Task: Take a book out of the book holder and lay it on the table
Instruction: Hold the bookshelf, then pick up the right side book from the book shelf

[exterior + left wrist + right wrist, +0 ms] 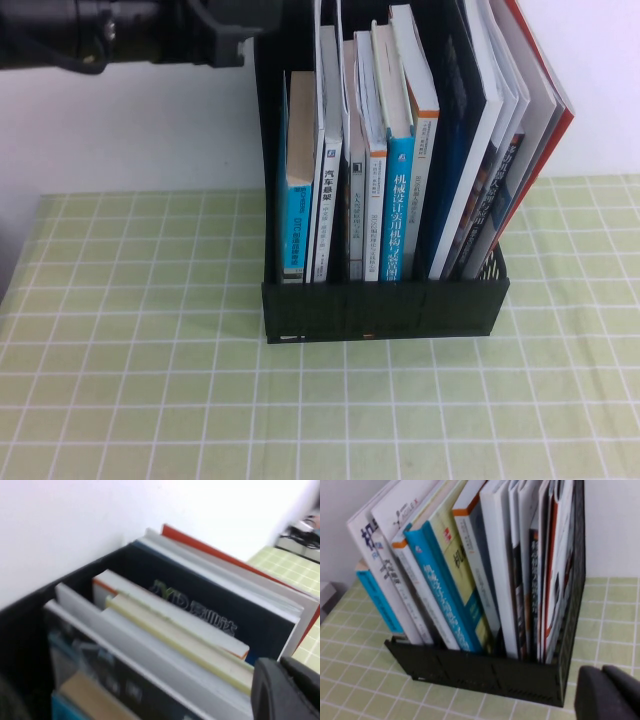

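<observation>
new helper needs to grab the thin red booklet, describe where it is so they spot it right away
On the green grid table stands a tall black book holder packed with upright books. Go to its far right end: the book is the last one, leaning against the holder's right side. Unlike the thick blue-spined paperbacks and the dark-blue large book nearer the middle, it is thin, tall and shows a red outer cover.

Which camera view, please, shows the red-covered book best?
The high view: the book leans at the holder's far right end, its red cover edge showing along its height. The left wrist view shows only its red top edge; the right wrist view, thin red slivers among neighbours.
</observation>
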Robot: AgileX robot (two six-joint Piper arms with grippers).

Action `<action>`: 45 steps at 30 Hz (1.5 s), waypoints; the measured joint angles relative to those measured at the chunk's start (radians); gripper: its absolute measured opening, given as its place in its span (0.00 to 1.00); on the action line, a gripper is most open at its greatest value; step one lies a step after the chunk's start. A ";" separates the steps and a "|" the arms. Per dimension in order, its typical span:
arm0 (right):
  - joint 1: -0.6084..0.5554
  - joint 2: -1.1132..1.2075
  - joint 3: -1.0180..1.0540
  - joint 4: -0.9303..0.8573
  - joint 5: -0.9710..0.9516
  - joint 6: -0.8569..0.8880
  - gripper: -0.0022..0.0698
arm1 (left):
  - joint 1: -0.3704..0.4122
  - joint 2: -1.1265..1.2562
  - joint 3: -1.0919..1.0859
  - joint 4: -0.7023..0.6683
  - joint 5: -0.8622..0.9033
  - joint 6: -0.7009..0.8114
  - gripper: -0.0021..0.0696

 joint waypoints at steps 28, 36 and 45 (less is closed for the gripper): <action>0.000 0.360 -0.049 0.891 -0.103 -1.062 0.33 | -0.237 0.528 -0.546 -0.014 0.154 0.146 0.03; 0.000 0.532 -0.223 0.896 -0.022 -1.087 0.33 | -0.257 0.531 -0.550 -0.003 0.154 0.154 0.03; 0.000 0.635 -0.260 0.896 -0.011 -1.082 0.33 | -0.257 0.531 -0.550 0.009 0.154 0.145 0.03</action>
